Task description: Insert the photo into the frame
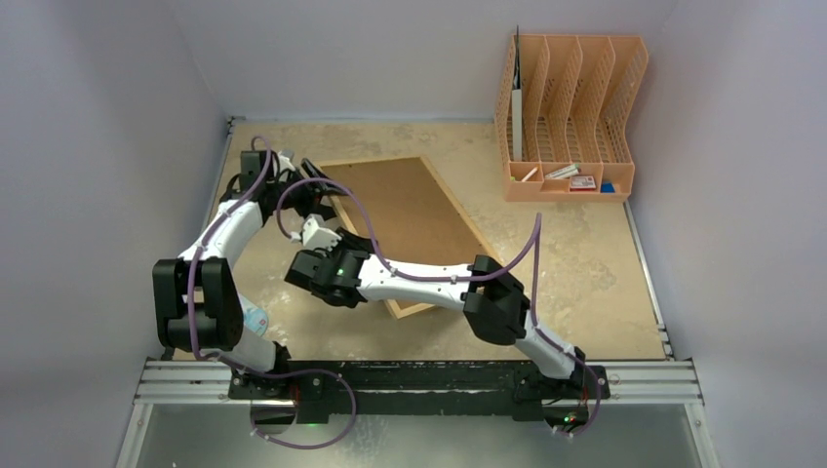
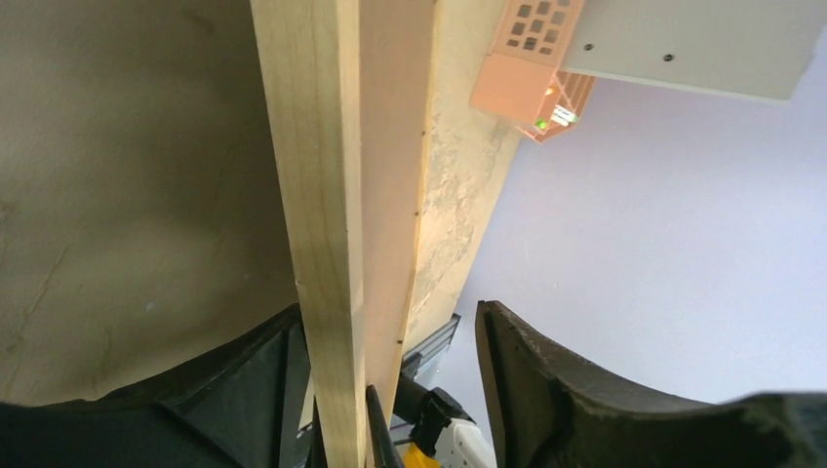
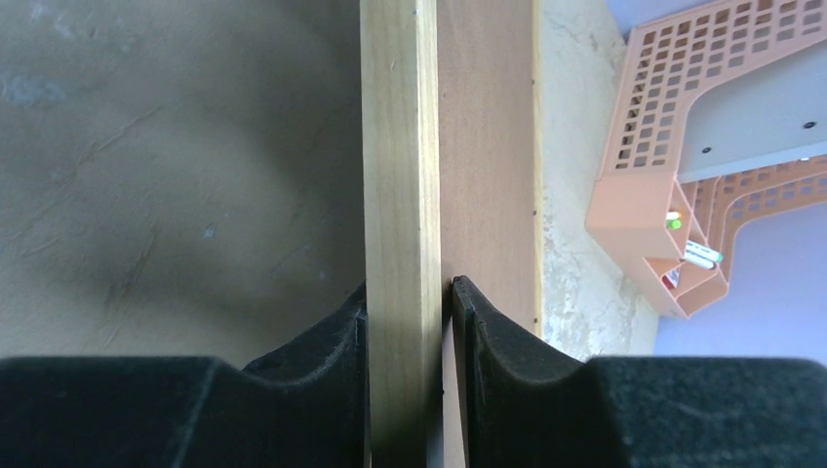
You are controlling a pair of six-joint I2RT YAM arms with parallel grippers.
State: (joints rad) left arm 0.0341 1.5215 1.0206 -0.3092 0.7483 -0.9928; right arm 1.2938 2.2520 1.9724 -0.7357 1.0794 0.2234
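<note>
Sandy table point(image 1: 575, 263) carries the frame point(image 1: 405, 219), fibreboard back up; photo not in view. Right gripper point(image 3: 405, 317) is clamped on its wood rim. Left gripper point(image 2: 390, 336) straddles that rim, jaws apart. Step judged: positioning the frame. Next move calls for raising the frame.

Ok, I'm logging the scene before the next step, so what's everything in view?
frame: one, light wood border, brown back facing up, on the table left of centre.
file organiser: one, orange, far right of the table.
small items: several, mixed colours, in the organiser's front tray; too small to name.
white sheet: one, upright in the organiser's leftmost slot.
photo: none in view.
table: one, mottled beige.
left gripper: one, black fingers, open astride the frame's edge.
right gripper: one, black fingers, shut on the frame's edge.
</note>
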